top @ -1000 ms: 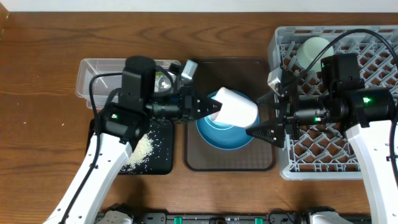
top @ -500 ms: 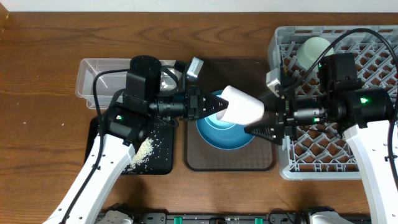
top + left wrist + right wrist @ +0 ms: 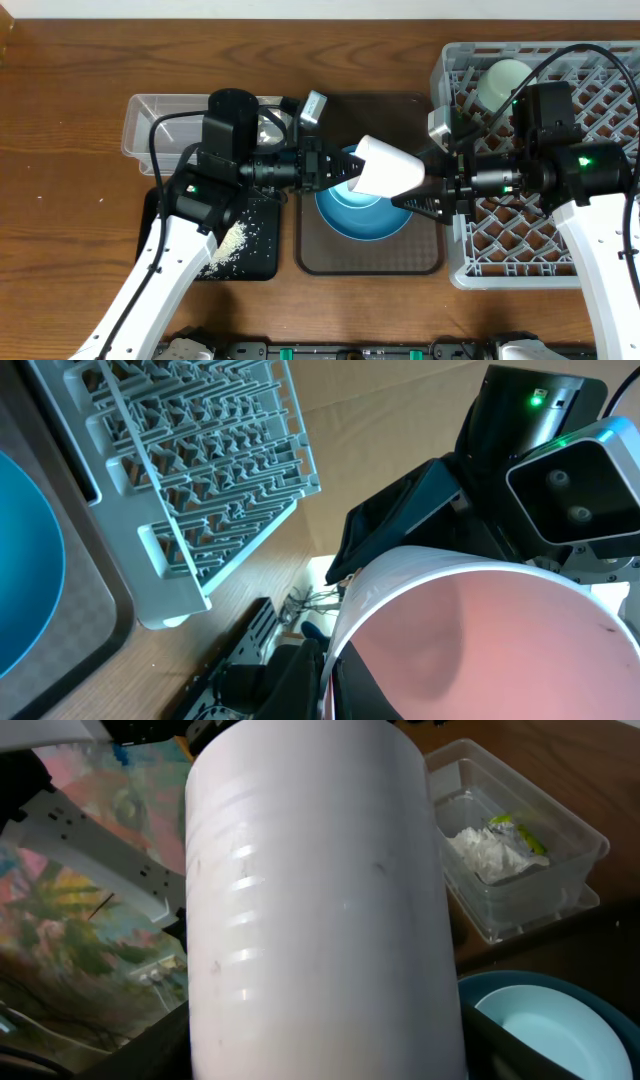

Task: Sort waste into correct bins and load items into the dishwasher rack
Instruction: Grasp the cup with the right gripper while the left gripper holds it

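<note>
Small pale-pink plastic cup [image 3: 388, 170] in air, lying sideways above round blue plate [image 3: 345, 222]. Left gripper [image 3: 347, 168] pinches rim wall. Right gripper [image 3: 428, 186] straddles base end; clamped or not, cannot tell. Judged light, stiff, slick-walled: grasp across body.

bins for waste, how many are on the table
2: the clear tub at the far left, and the black tray just in front of it, partly hidden under the left arm.

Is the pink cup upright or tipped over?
Tipped on its side. The cup lies sideways above the blue plate, its mouth facing the left gripper; the left wrist camera looks into its pink inside.
</note>
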### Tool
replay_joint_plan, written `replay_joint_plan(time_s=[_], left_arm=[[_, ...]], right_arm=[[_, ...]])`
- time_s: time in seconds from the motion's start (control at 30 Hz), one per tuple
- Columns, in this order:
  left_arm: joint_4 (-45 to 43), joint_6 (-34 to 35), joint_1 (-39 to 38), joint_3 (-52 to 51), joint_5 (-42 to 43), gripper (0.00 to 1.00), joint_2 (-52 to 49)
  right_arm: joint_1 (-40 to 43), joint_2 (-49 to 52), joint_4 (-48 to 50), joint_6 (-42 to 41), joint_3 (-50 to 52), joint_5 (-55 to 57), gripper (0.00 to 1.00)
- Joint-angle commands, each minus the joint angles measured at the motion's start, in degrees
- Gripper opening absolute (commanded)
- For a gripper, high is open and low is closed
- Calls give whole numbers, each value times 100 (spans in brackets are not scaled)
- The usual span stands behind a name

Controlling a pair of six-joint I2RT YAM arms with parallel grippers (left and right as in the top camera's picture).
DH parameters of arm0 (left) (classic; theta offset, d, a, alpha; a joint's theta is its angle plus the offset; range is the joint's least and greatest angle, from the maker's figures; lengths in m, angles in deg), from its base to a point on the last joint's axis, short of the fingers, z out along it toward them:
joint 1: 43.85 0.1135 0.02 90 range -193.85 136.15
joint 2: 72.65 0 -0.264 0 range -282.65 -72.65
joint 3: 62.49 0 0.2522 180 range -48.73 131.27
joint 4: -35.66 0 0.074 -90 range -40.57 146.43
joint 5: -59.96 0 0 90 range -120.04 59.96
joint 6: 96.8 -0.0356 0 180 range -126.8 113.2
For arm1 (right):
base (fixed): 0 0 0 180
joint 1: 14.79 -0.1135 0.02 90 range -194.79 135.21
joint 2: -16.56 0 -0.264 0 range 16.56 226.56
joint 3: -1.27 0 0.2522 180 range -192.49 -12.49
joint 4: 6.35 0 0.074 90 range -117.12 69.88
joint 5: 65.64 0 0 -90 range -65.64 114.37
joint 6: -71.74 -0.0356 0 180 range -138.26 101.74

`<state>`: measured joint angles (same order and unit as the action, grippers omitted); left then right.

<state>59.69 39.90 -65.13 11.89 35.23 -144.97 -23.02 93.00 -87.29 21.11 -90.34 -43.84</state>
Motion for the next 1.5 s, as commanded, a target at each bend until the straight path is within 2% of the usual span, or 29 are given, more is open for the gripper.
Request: replay_joint_plan(time_s=[0.0,0.43,0.93,1.13,1.27,1.3,1.47], left_arm=[[13,33,-238,31,2,7,9],[13,33,-645,31,0,7,9],[273,-57,-647,24,0,8,9],[273,-55,-647,24,-42,16,9],[273,-55,-645,24,-68,17,9],[271,-57,-645,24,-127,22,9],[269,-55,-562,24,-343,28,9]], right_arm=[[-39,-33,98,57,-74,-404,62],[-31,-33,619,52,-74,-407,57],[26,-33,1088,31,-74,-402,56],[44,-33,1086,-11,-74,-345,56],[44,-33,1086,-11,-74,-282,55],[44,-33,1086,-13,-74,-260,55],[44,-33,1075,-138,-74,-48,50]])
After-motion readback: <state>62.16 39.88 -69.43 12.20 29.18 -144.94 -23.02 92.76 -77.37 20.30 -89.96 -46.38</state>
